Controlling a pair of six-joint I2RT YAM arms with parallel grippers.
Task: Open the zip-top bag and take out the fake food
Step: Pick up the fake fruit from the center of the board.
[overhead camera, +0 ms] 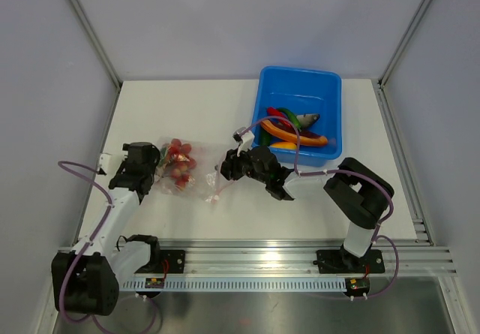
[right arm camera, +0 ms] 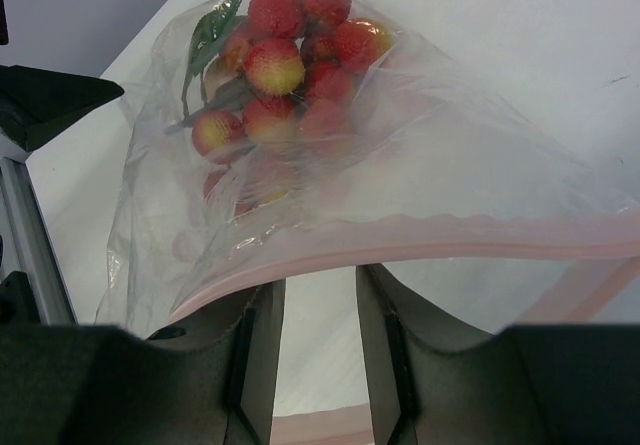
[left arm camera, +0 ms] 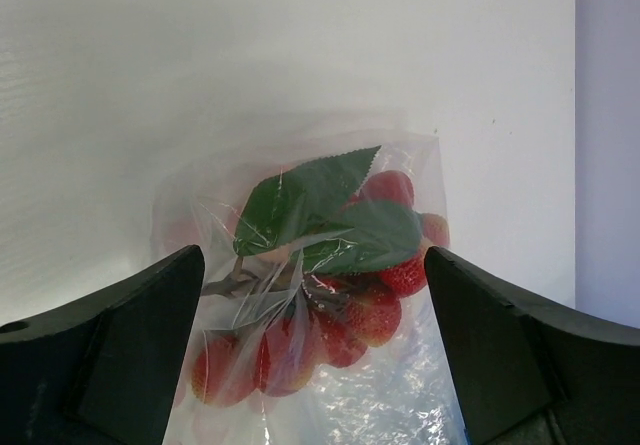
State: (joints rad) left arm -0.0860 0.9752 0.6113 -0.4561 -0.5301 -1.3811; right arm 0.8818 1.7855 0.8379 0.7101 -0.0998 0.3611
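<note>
The clear zip-top bag [overhead camera: 196, 178] lies on the white table between my two grippers. Inside it is fake food: a bunch of red fruit [overhead camera: 178, 161] with green leaves [left arm camera: 320, 205]. My left gripper [overhead camera: 154, 170] stands wide open at the bag's closed end, one finger on each side of the bunch [left arm camera: 350, 315], gripping nothing. My right gripper [right arm camera: 320, 285] is at the bag's mouth with its fingers a little apart. The upper pink zipper strip [right arm camera: 450, 240] arches over their tips and the lower strip [right arm camera: 310, 427] shows between them. Only bare table shows in the rest of the gap.
A blue tub [overhead camera: 330, 86] stands at the back right, holding more toy food [overhead camera: 294, 130], among it orange, green and grey pieces. Grey walls close the table on three sides. A metal rail [overhead camera: 300, 263] runs along the near edge.
</note>
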